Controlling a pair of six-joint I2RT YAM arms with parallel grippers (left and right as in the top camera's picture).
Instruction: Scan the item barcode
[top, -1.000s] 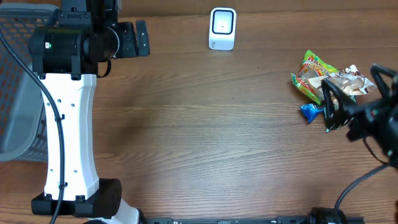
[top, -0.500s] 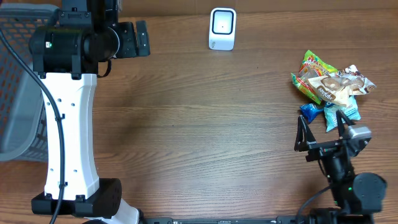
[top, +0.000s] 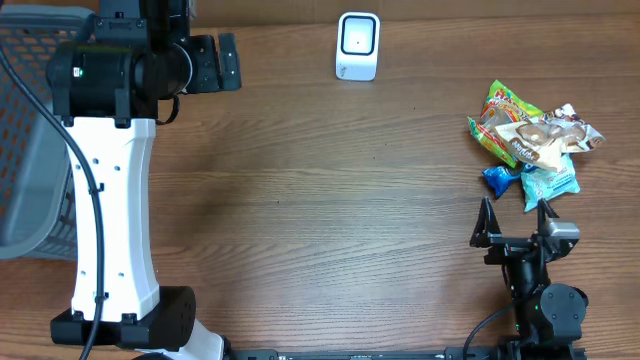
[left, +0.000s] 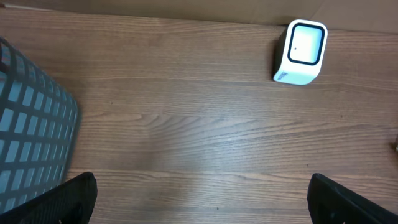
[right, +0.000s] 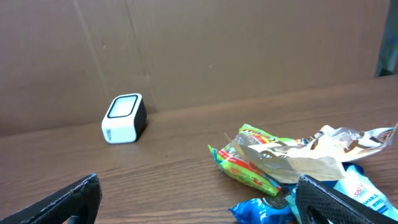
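1. Basket (top: 28, 130): grey mesh, at the table's left edge, partly cut off by the frame.
2. Left arm (top: 112, 200): white link running front to back just beside the basket.
3. Left gripper (top: 228, 62): near the far edge, jaws spread wide and empty, facing right toward the scanner.
4. Table (top: 320, 200): bare wood from the left arm across to the packets; widest free room in the middle and front.
5. Scanner (top: 358, 46): white, dark window, upright near the far edge, well apart from both grippers.
6. Packets (top: 530, 140): loose pile near the right edge. A green-orange one lies under a brown-white one, with blue ones at the front. Nothing grips them.
7. Right gripper (top: 516, 222): near the front edge, just in front of the pile, jaws fully spread and empty.

Changes: a second ago the right gripper sat over the pile at the right edge. It has since pulled back toward the front, uncovering the blue packets. Left arm, scanner and basket are unmoved.
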